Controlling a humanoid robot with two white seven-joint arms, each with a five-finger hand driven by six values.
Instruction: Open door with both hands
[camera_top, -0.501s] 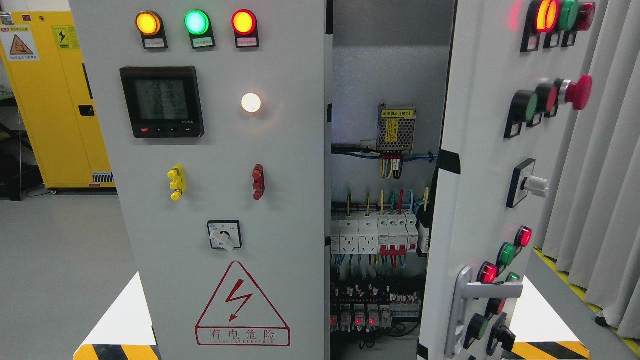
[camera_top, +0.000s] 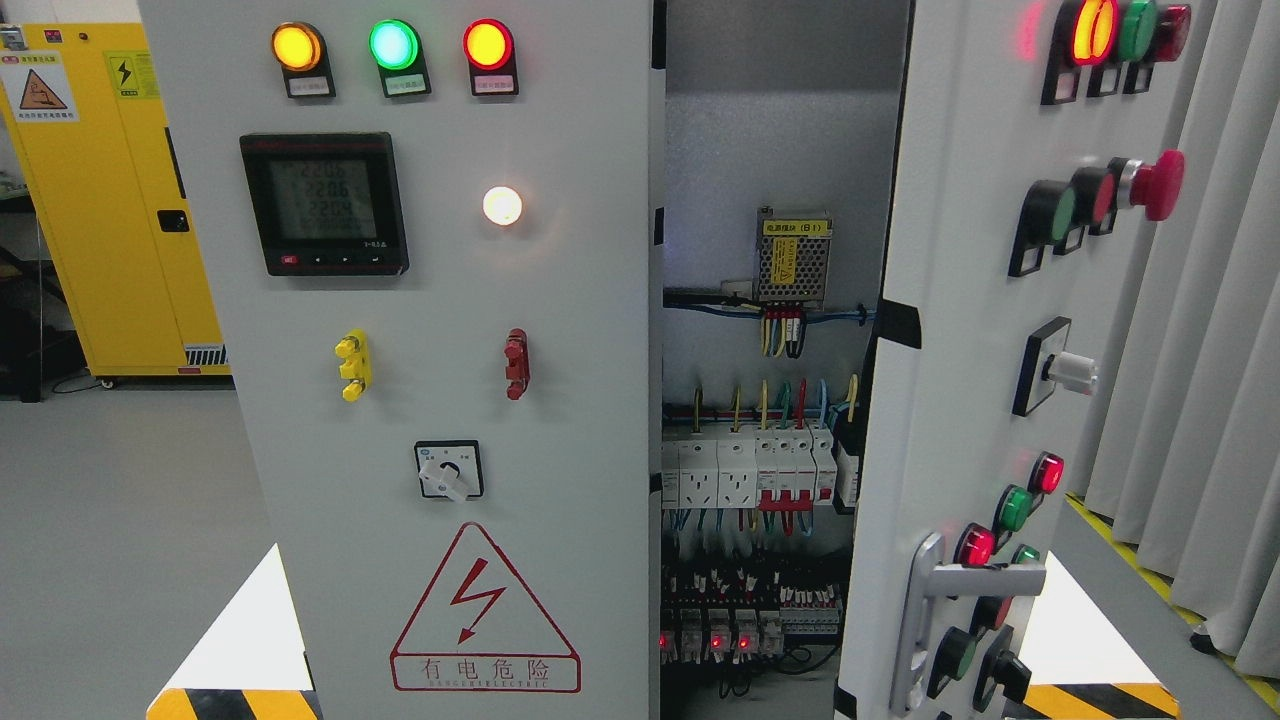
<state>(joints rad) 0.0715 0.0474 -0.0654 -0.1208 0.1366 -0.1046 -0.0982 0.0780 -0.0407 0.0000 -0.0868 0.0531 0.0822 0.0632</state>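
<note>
The smooth grey metal right-hand cabinet door (camera_top: 960, 330), studded with round lamps and a red mushroom button (camera_top: 1158, 185), stood swung open at the right, its silver lever handle (camera_top: 940, 585) near the bottom. Inside the grey steel cabinet (camera_top: 770, 130) sat white breakers (camera_top: 750, 470), coloured wires and a perforated power supply (camera_top: 792, 257). Neither hand was in view, so their fingers could not be judged.

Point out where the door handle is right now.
In the head view the silver door handle sits at the lower right, on the right door that stands swung open, near that door's left edge, just below a lit red indicator light.
</note>
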